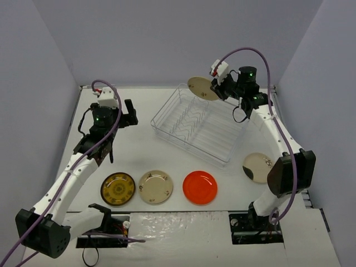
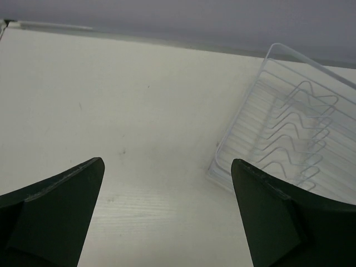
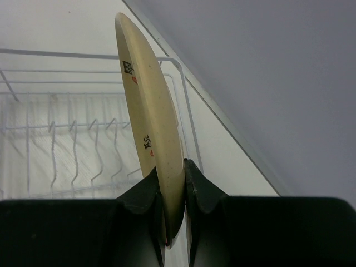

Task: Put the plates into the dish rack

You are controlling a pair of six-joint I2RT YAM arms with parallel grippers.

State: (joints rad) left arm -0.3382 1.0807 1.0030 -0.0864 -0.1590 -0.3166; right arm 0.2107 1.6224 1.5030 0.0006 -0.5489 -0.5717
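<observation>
My right gripper (image 1: 218,89) is shut on a cream plate with brown motifs (image 1: 202,88), held edge-on above the far corner of the wire dish rack (image 1: 233,150); in the right wrist view the plate (image 3: 151,122) stands upright between my fingers, with the rack (image 3: 72,100) behind it. The rack holds no plates. On the table in front lie a dark brown plate with yellow pattern (image 1: 118,188), a second cream plate (image 1: 156,186) and an orange-red plate (image 1: 200,187). A cream plate with a dark patch (image 1: 256,166) lies at the right. My left gripper (image 1: 130,115) is open and empty, left of the rack (image 2: 289,133).
Grey walls close the table on three sides. My right arm's elbow (image 1: 290,172) hangs beside the dark-patch plate. A black bracket (image 1: 105,214) sits near the left base at the front edge.
</observation>
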